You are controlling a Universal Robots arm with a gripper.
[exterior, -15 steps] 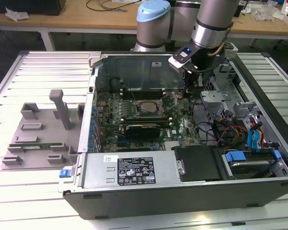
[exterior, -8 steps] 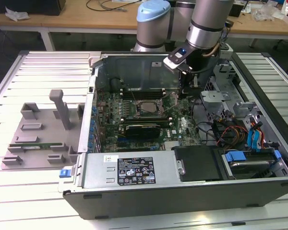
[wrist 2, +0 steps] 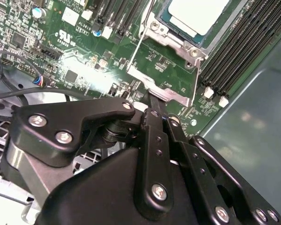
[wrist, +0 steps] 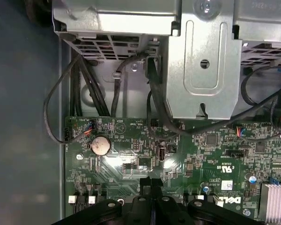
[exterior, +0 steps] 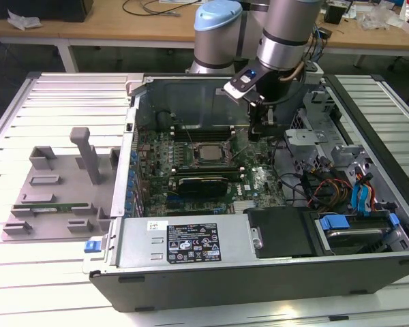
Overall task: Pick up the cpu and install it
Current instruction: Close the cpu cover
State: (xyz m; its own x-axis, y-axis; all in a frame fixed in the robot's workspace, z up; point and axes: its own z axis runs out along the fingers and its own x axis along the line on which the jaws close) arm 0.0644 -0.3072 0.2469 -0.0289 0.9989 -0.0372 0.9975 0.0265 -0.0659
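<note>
Status: end effector (wrist 2: 152, 101) clenched on nothing, tips down at the socket frame (wrist 2: 173, 44) on the motherboard (wrist 2: 84, 61). Just beyond those tips the cpu (wrist 2: 196, 14) lies flat in the socket. Judged step: placement done, seating or latching in hand; any move here calls for small, gentle motion.

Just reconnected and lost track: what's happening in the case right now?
The robot arm's gripper is down inside the open computer case, close over the motherboard just beside the socket. Its fingers are together and hold nothing. The cpu lies in the socket, silver top up. A grey tray sits on the table outside the case, on the exterior view's left.
</note>
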